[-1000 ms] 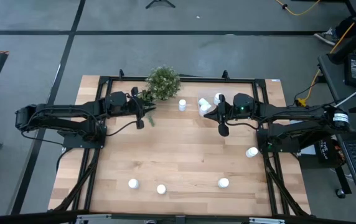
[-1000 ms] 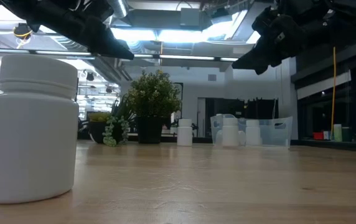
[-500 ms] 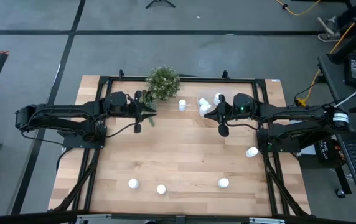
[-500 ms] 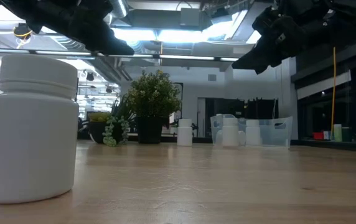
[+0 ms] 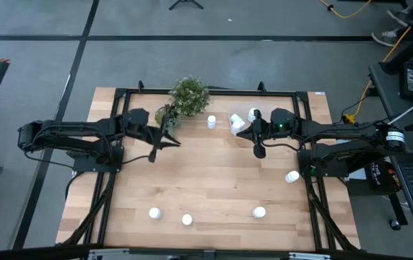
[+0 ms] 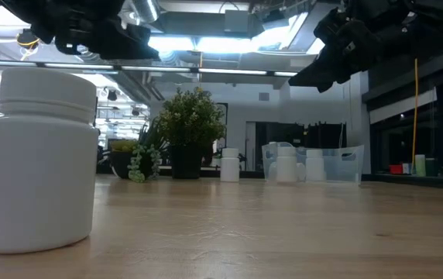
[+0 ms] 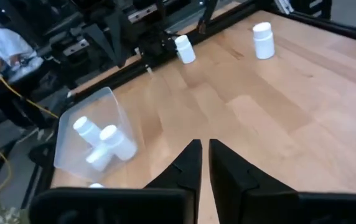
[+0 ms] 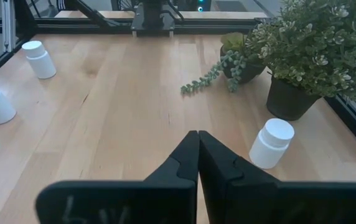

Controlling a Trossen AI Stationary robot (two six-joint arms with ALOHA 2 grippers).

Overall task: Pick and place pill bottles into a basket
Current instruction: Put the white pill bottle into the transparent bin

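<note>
small white cylindrical pill bottles (image 5: 187,219) with ribbed caps dot the pale wood-plank table (image 5: 206,180); three lie in the clear plastic basket (image 7: 94,134) near the leafy potted plant (image 5: 189,95). both the left gripper (image 7: 203,155) and the right gripper (image 8: 198,146) hover empty, fingers nearly together.

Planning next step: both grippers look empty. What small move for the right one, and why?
Probably open the right gripper: jaws shut on nothing, and a small white cylindrical pill bottle stands just ahead, beside the green potted plant.
</note>
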